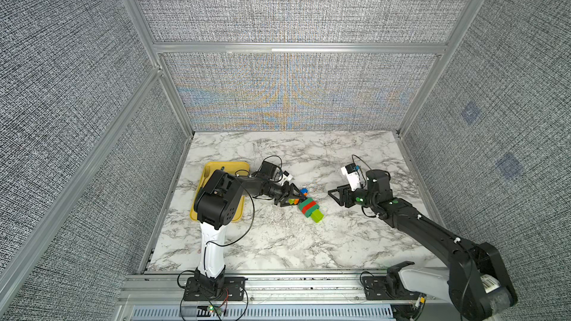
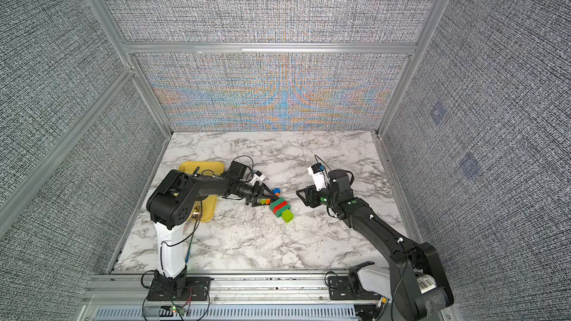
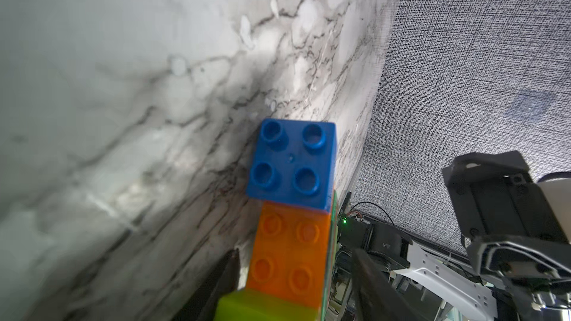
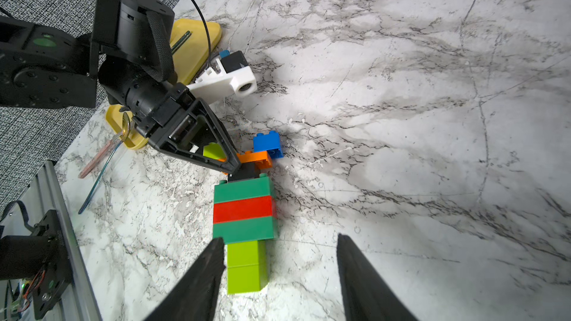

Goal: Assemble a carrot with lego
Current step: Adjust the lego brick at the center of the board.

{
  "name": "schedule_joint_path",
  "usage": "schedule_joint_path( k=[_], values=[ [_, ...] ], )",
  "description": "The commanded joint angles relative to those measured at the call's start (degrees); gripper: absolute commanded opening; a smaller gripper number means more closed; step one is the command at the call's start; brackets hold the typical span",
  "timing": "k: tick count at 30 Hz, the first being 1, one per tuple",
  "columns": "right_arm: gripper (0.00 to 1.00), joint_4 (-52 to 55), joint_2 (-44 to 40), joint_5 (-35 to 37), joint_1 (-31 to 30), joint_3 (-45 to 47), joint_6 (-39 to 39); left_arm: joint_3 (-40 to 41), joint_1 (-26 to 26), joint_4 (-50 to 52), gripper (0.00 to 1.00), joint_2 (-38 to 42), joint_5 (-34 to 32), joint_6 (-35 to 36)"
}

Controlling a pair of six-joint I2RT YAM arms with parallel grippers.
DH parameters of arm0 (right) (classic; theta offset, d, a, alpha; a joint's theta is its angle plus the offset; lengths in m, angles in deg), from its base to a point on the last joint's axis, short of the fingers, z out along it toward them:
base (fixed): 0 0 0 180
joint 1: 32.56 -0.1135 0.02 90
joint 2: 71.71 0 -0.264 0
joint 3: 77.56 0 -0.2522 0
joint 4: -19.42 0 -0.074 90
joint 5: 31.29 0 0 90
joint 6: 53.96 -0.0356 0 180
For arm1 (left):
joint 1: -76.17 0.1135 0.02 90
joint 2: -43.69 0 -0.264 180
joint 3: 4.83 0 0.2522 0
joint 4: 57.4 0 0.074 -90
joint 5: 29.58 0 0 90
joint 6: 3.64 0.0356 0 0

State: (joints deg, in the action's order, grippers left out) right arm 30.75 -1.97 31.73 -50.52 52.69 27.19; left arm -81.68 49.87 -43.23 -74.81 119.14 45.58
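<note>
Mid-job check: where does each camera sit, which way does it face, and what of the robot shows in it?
Top views: high at the front, looking down on the marble table; both arms, the left gripper at the carrot and the right gripper show.
Left wrist: on the left arm, low along the table at the blue brick; its fingers and the right arm show.
Right wrist: on the right arm, facing the carrot; its fingers and the left gripper show.
Shared: the carrot in all views.

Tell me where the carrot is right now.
The carrot lies flat mid-table in both top views, right of the yellow tray, its orange-blue end at the left gripper.
</note>
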Motion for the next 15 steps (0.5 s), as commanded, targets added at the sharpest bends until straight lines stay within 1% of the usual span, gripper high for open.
schedule_joint_path(
  k=[1, 5, 9, 11, 15],
  values=[
    [0.6, -1.39, -0.21, 0.76, 0.02, 0.01, 0.1, -0.55, 1.25, 7.4, 0.69, 0.23, -3.21, 5.01],
    [0.6, -0.99, -0.07, 3.31, 0.03, -0.24, -0.02, -3.27, 2.23, 18.35, 0.76, 2.03, -8.28, 13.39],
    [0.6, -0.74, 0.02, 7.74, 0.01, -1.29, -0.61, -6.48, 2.49, 28.15, 0.77, 4.16, -17.76, 21.13],
    [0.61, -0.55, -0.04, 11.06, 0.03, -2.03, -0.82, -7.41, 2.56, 30.97, 0.77, 7.4, -22.59, 23.5],
    [0.63, -2.66, -0.72, 21.25, 0.03, -2.07, -1.81, -8.19, 2.49, 32.69, 0.77, 12.96, -31.83, 26.73]
  ],
)
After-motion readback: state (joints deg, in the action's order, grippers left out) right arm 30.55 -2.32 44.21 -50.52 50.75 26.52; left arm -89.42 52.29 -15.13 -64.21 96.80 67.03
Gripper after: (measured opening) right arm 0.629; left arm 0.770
